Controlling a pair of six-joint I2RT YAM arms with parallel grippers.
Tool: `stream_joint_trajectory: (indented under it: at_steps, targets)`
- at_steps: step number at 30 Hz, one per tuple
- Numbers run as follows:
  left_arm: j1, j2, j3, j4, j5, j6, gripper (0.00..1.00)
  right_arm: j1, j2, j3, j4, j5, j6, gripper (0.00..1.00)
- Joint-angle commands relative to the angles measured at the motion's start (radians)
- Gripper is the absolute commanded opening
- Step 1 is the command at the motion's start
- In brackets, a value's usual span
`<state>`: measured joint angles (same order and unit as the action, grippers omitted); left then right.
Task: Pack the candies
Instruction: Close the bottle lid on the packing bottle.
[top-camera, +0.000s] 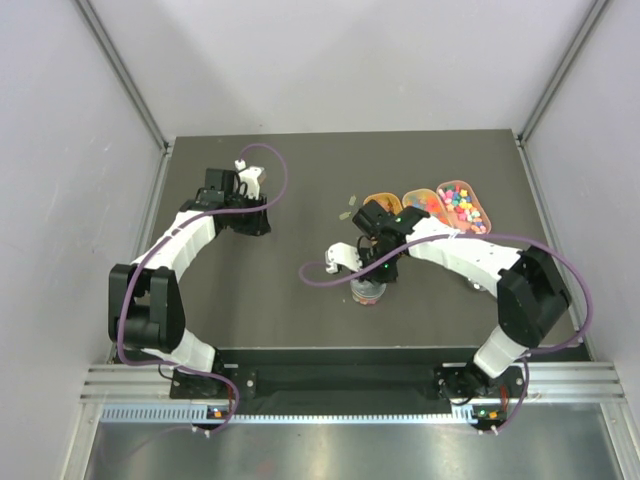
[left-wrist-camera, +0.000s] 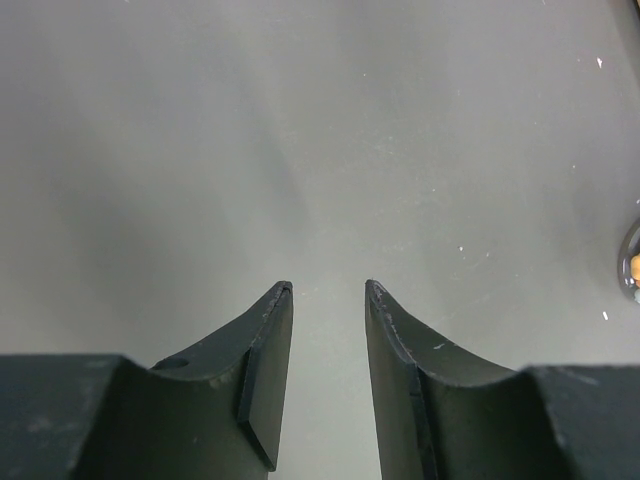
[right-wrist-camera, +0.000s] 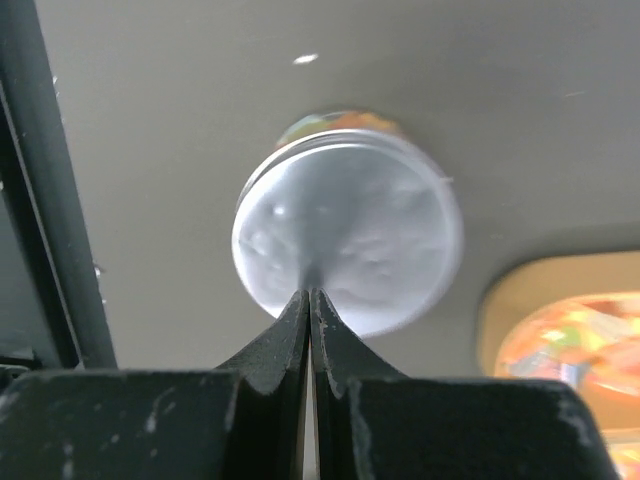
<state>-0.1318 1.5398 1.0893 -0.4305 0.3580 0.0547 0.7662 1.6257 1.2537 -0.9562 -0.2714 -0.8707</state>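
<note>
Right wrist: tapered black jaws touch frosted round lid (right-wrist-camera: 350, 225) over candies (right-wrist-camera: 345, 124).

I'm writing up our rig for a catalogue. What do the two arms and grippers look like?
Both the left arm and the right arm have white shells with black joints. A purple cable loops along each. The left gripper and right gripper have two matte black fingers tapering to narrow tips, lightly scuffed.
</note>
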Motion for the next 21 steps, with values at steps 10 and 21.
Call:
stream_joint_trajectory:
  at_steps: [10, 21]
  targets:
    - [0.004, -0.043, 0.04, -0.011, -0.002, 0.057, 0.56, 0.008, 0.056, -0.019, 0.053, -0.009, 0.015, 0.0]
    - [-0.005, -0.248, 0.021, -0.053, 0.191, 0.195, 0.98, -0.001, -0.185, 0.013, -0.016, 0.011, -0.056, 0.74]
